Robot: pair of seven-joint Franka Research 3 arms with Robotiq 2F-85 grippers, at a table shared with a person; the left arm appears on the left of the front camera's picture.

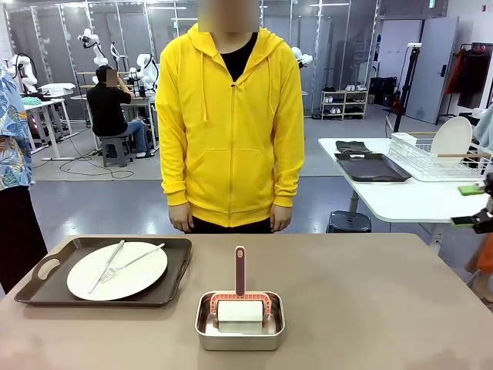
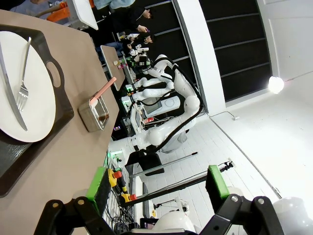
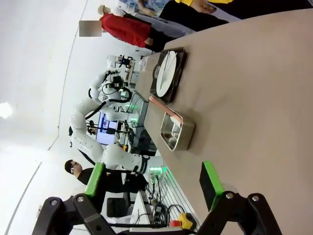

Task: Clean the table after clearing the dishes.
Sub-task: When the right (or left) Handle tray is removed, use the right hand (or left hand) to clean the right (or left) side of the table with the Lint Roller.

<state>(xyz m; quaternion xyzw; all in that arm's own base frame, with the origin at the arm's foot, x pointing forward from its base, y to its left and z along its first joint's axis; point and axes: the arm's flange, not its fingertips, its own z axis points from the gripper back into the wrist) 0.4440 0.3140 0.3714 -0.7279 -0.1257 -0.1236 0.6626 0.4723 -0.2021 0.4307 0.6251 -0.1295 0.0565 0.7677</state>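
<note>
On the taupe-brown table (image 1: 370, 301), at its left, a dark brown tray (image 1: 181, 266) holds a round white plate (image 1: 135, 274) with a fork (image 1: 131, 262) and a knife (image 1: 105, 266) laid across it. My right gripper (image 1: 466, 205) hangs open off the table's right edge. In the left wrist view my left gripper (image 2: 157, 183) is open and holds nothing, off the table's end, with the tray (image 2: 66, 115) and plate (image 2: 34, 98) ahead. In the right wrist view the right gripper (image 3: 154, 181) is open beyond the table (image 3: 254, 98), far from the plate (image 3: 166, 73).
A small steel pan (image 1: 208, 327) at the front middle holds a roller with a pink handle (image 1: 239, 270). A person in a yellow hoodie (image 1: 231, 116) stands at the far edge, hands down. A white table (image 1: 400, 200) with a dish rack (image 1: 431, 158) stands back right.
</note>
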